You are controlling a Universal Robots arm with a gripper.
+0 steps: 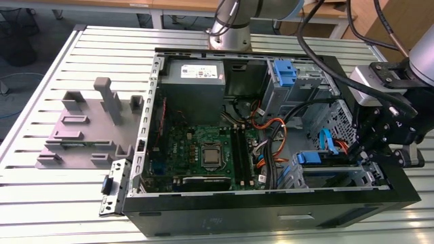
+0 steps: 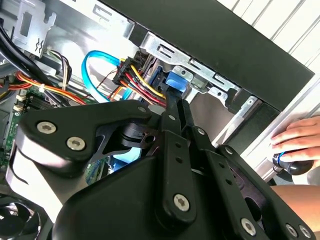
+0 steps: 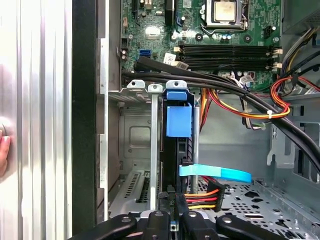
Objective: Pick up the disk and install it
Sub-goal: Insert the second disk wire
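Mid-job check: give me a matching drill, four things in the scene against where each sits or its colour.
Things:
1. disk
2. grey fixture
3. flat cable
4. hand

Places or colours:
a. light blue, running beside the drive cage
b. on the slatted table, outside the case, at the exterior view's left
c. standing in the drive cage, blue bracket showing
d. outside the case, on a dark round object

Pairs: 1-c, 2-b, 3-a, 4-d

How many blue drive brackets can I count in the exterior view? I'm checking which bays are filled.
2. One blue bracket stands in the upper bay near the case's back wall; another sits in the lower bay beside the gripper. Cables and the arm may hide others.
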